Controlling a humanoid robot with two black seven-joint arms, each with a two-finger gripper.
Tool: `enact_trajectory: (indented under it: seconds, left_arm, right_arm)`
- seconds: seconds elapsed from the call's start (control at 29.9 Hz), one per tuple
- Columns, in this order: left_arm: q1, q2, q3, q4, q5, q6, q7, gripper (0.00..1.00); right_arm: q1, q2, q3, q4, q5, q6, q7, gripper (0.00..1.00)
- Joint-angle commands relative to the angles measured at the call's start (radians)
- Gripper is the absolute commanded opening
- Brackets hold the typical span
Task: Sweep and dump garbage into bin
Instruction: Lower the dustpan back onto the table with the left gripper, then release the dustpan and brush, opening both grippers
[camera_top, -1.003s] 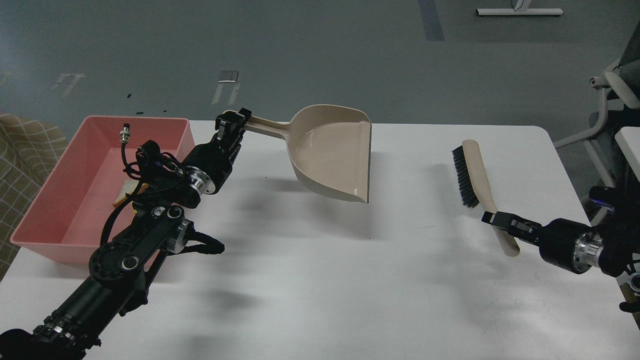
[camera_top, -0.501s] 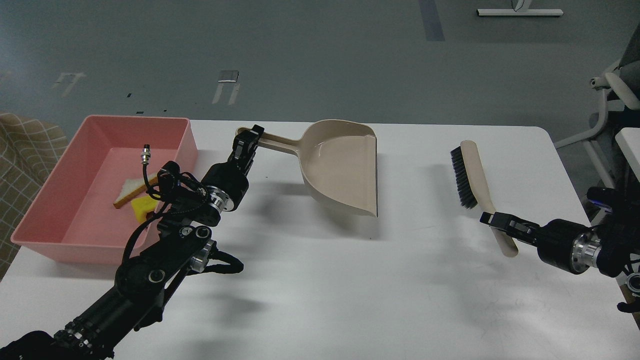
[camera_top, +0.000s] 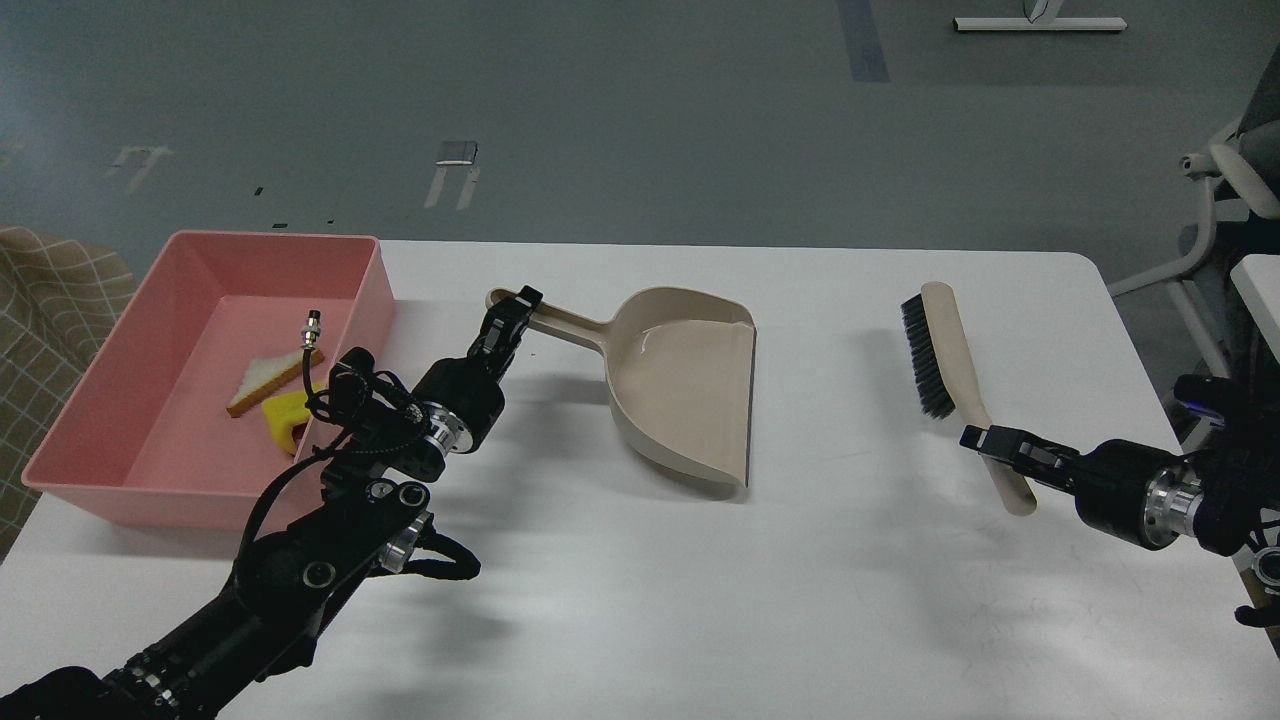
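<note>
Garbage, two small scraps, is seen lying inside one pink bin (camera_top: 95, 395), a shallow rectangular tub of smooth plastic set at the left edge of one white, matte table (camera_top: 700, 600). One beige dustpan (camera_top: 690, 385), glossy hard plastic with a scoop-shaped pan and a long slim handle, is seen near the table's middle, its open mouth turned right and its lower lip at or just above the tabletop; contact cannot be told. One brush (camera_top: 945, 360), with a beige curved handle and a block of stiff black bristles facing left, is held off the table at the right. The scraps are one triangular white bread slice (camera_top: 268, 381) with a brown crust and one yellow sponge piece (camera_top: 285, 418), blocky and partly hidden by the left arm's cables; they are touching or just beside each other on the bin floor. The left gripper (camera_top: 512, 312) is clamped on the dustpan handle near its end, right of the bin and apart from the scraps. The right gripper (camera_top: 990, 440) is closed around the lower brush handle, well apart from the bin.
</note>
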Motion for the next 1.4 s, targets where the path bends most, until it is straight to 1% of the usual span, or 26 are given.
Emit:
enact_trajectory:
  seconds: [0.0,0.03,0.1,0.13,0.17,0.2,0.3,0.33,0.4,0.5,0.64,0.67,0.7,0.77,0.8,0.84,0.87,0.9,0.94,0.97,1.04,1.17,1.24,1.27,1.34,1.37]
  left_arm:
    - [0.002,0.0,0.009,0.003,0.0,0.0,0.002,0.43]
    - [0.002,0.0,0.009,0.003,0.0,0.0,0.002,0.44]
    - [0.002,0.002,0.01,0.003,0.0,-0.002,0.001,0.62]
    - [0.002,0.003,0.01,0.003,0.0,-0.002,-0.001,0.66]
    - [0.003,0.006,0.01,0.003,0.0,-0.003,-0.003,0.75]
    - [0.008,0.02,0.01,0.002,0.002,-0.006,-0.004,0.81]
    - [0.014,0.044,0.015,0.0,0.004,-0.013,-0.006,0.89]
    - [0.019,0.049,0.021,0.0,0.004,-0.013,-0.006,0.9]
    - [0.02,0.061,0.057,-0.003,0.0,-0.013,-0.028,0.94]
    - [0.023,0.086,0.084,-0.011,-0.003,-0.014,-0.052,0.97]
    - [0.04,0.107,0.104,-0.024,-0.009,-0.028,-0.058,0.97]
    - [0.049,0.112,0.104,-0.032,-0.009,-0.043,-0.065,0.97]
    - [0.049,0.112,0.104,-0.032,-0.009,-0.043,-0.065,0.97]
    - [0.062,0.13,0.102,-0.049,-0.009,-0.054,-0.084,0.97]
    - [0.062,0.133,0.102,-0.057,-0.009,-0.054,-0.085,0.97]
    - [0.068,0.143,0.104,-0.07,-0.01,-0.057,-0.085,0.97]
    - [0.075,0.153,0.102,-0.081,-0.01,-0.065,-0.085,0.97]
    - [0.076,0.153,0.102,-0.081,-0.01,-0.065,-0.085,0.97]
    - [0.08,0.16,0.102,-0.089,-0.01,-0.072,-0.085,0.97]
    - [0.08,0.163,0.101,-0.094,-0.01,-0.077,-0.085,0.97]
    - [0.082,0.166,0.101,-0.095,-0.01,-0.077,-0.085,0.97]
    - [0.083,0.166,0.099,-0.095,-0.01,-0.077,-0.085,0.97]
    - [0.083,0.167,0.098,-0.103,-0.01,-0.077,-0.087,0.97]
    - [0.085,0.167,0.098,-0.106,-0.01,-0.077,-0.087,0.97]
    - [0.086,0.167,0.098,-0.118,-0.01,-0.078,-0.087,0.97]
    - [0.091,0.17,0.094,-0.126,-0.01,-0.079,-0.087,0.97]
  right_arm:
    - [0.0,0.0,0.0,0.001,0.0,0.0,0.0,0.04]
    - [0.0,0.0,0.0,0.001,0.0,0.0,0.0,0.04]
    - [0.0,0.0,0.0,0.001,0.001,0.0,0.0,0.04]
    - [0.0,0.0,0.0,0.001,0.001,0.0,0.0,0.04]
    - [0.0,0.002,0.0,0.001,0.003,0.0,0.0,0.04]
    - [0.0,0.002,0.0,-0.001,0.003,0.002,0.0,0.04]
    - [-0.002,0.002,-0.003,-0.001,0.005,0.005,0.0,0.05]
    - [-0.003,0.002,-0.003,-0.002,0.005,0.006,0.002,0.05]
    - [-0.011,0.002,-0.003,-0.004,0.005,0.008,0.0,0.06]
    - [-0.012,0.002,-0.003,-0.004,0.005,0.014,0.0,0.08]
    - [-0.025,0.002,-0.005,-0.004,0.006,0.015,0.0,0.11]
    - [-0.028,0.002,-0.005,-0.002,0.006,0.017,0.002,0.12]
    - [-0.028,0.002,-0.005,-0.002,0.006,0.017,0.002,0.12]
    - [-0.028,0.0,-0.005,-0.002,0.008,0.017,0.002,0.14]
    - [-0.028,0.0,-0.005,-0.002,0.008,0.017,0.0,0.15]
    - [-0.028,0.0,-0.005,-0.001,0.008,0.017,0.002,0.19]
    - [-0.028,0.0,-0.005,-0.001,0.008,0.017,0.0,0.26]
    - [-0.028,0.0,-0.005,-0.001,0.008,0.017,0.0,0.26]
    - [-0.028,0.0,-0.003,-0.001,0.008,0.017,0.0,0.38]
    - [-0.028,0.0,-0.003,0.001,0.008,0.018,0.0,0.47]
    - [-0.028,-0.001,-0.003,0.004,0.008,0.018,0.0,0.51]
    - [-0.028,-0.008,-0.005,0.004,0.008,0.018,-0.001,0.55]
    - [-0.029,-0.014,-0.003,0.005,0.008,0.018,-0.001,0.59]
    - [-0.029,-0.023,0.0,0.008,0.008,0.018,-0.001,0.68]
    - [-0.029,-0.035,0.003,0.016,0.009,0.018,-0.001,0.77]
    - [-0.029,-0.044,0.006,0.019,0.009,0.018,-0.001,0.8]
